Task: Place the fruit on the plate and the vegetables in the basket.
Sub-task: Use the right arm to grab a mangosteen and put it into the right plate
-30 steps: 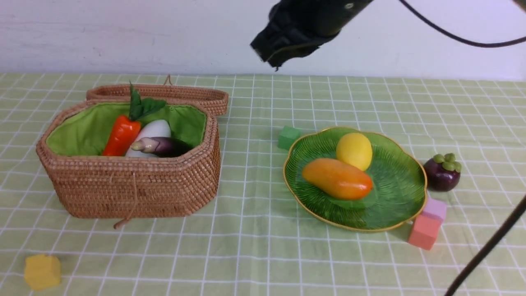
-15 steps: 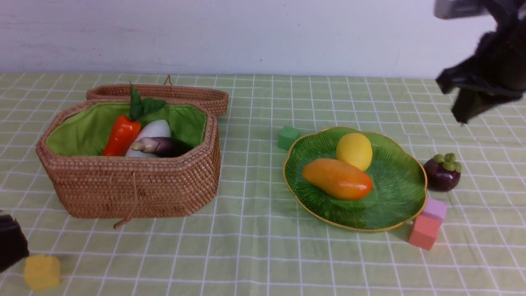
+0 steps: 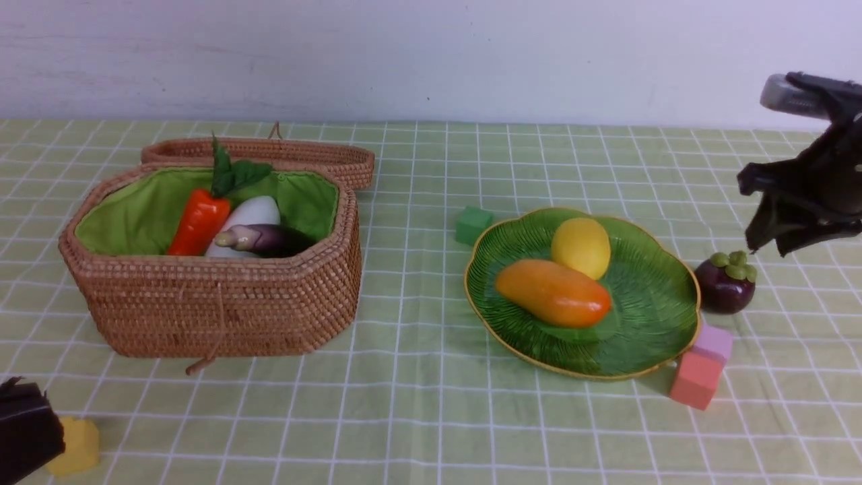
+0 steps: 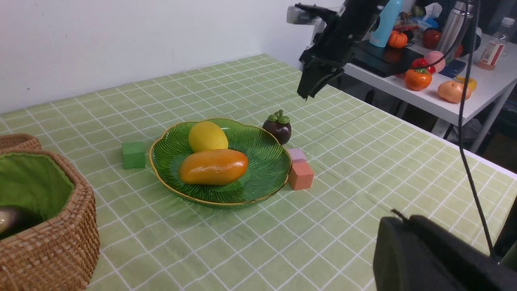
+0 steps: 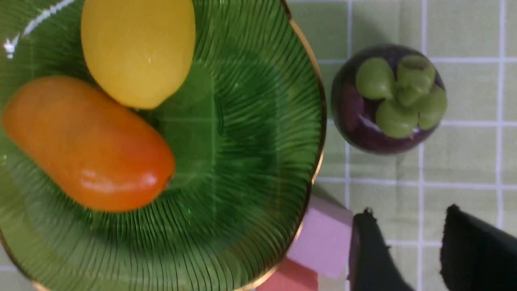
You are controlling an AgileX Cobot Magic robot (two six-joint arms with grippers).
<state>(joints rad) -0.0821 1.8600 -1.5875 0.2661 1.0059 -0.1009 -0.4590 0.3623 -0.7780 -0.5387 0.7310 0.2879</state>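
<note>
My right gripper (image 3: 768, 239) hangs with its jaws apart and empty above the mangosteen (image 3: 725, 285), which sits on the cloth just beside the plate (image 3: 663, 316), and I think this round fruit may roll away if I pinch it off-center.

Plain white wall (image 3: 404, 54) at far side. Green checked tablecloth (image 3: 417, 404) throughout. White side table (image 4: 444, 97), cluttered, off to right.

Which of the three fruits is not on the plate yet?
The mangosteen, dark purple with a green cap. It sits on the tablecloth beside the plate, while the lemon and mango lie on it.
</note>
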